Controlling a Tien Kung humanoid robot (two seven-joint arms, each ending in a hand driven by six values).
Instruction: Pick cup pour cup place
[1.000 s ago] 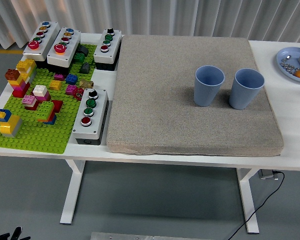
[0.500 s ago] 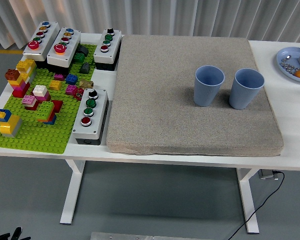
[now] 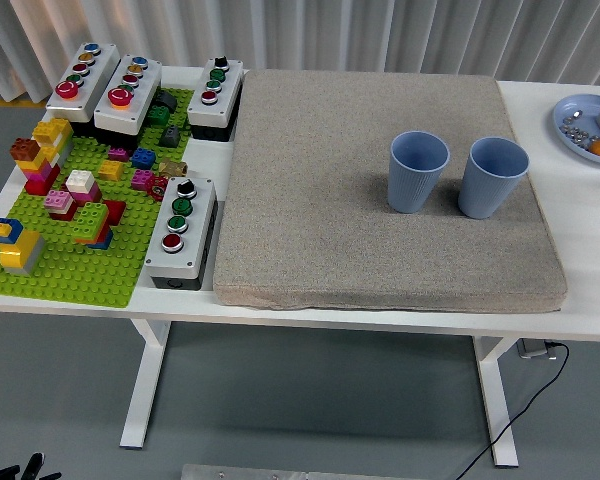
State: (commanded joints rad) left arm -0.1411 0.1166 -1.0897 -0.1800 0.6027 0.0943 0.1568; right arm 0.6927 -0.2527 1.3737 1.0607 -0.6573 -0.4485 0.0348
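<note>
Only the left hand's fingertips are in frame — take the left cup (image 3: 417, 171) mid-wall, right of centre; it's probably light, stiff and slick.

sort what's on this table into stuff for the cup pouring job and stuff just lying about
For the job:
- left blue ribbed plastic cup
- right blue ribbed plastic cup
- grey-brown fabric mat they stand on

Lying about:
- green building-brick baseplate with coloured bricks
- four grey push-button boxes, one at
- blue plate with small items, far right

Only the left hand's fingertips are in view.
</note>
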